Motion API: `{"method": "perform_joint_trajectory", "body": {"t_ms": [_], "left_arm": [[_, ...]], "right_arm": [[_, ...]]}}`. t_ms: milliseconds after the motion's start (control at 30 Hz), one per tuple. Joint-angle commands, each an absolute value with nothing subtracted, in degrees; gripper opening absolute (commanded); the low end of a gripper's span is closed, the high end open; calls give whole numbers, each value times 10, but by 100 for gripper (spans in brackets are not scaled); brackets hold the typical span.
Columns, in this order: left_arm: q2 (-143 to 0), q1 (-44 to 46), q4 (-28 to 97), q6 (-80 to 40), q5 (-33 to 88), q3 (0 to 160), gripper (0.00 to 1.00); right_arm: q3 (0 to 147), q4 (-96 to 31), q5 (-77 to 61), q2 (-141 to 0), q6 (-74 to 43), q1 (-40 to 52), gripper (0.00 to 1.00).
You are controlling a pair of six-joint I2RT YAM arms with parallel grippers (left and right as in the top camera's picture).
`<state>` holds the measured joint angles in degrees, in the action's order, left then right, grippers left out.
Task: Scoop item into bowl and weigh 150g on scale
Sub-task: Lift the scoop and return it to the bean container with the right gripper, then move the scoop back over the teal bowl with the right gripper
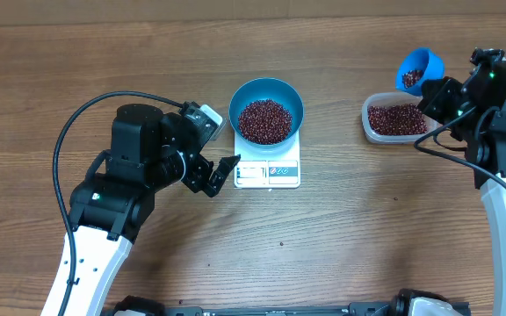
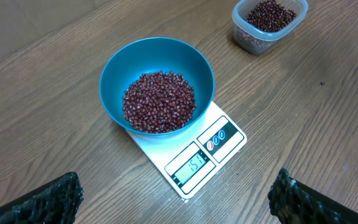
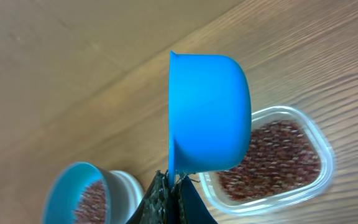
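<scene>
Overhead, the beans (image 1: 264, 120) lie in the bowl (image 1: 238, 104) on the scale (image 1: 269, 173), the left gripper (image 1: 223, 175) open just beside it; well apart, the right gripper (image 1: 435, 90) pinches a loaded scoop (image 1: 418, 70), which could spill if tilted.

- The left arm (image 1: 139, 145) and right arm (image 1: 499, 132) are cased black at the joints and white along the lower links.
- A black cable (image 1: 58, 167) is looped off the left arm.
- Small green lights (image 1: 97, 196) are seen on each.
- The fingers (image 2: 48, 200) of the left tool (image 1: 220, 176) are clad in knobbly black.
</scene>
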<state>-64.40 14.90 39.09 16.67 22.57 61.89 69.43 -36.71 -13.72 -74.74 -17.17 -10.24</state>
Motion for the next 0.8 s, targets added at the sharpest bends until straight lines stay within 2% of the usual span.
{"method": "perform_joint_trajectory", "body": {"t_ms": [0, 300, 767], "left_arm": [[-645, 147, 390, 163, 238, 633, 99], [-645, 147, 390, 163, 238, 633, 100], [-652, 147, 390, 163, 238, 633, 100]], "right_arm": [[709, -375, -84, -733, -63, -106, 4], [709, -396, -69, -733, 167, -106, 4], [709, -402, -35, -734, 307, -106, 4]]}}
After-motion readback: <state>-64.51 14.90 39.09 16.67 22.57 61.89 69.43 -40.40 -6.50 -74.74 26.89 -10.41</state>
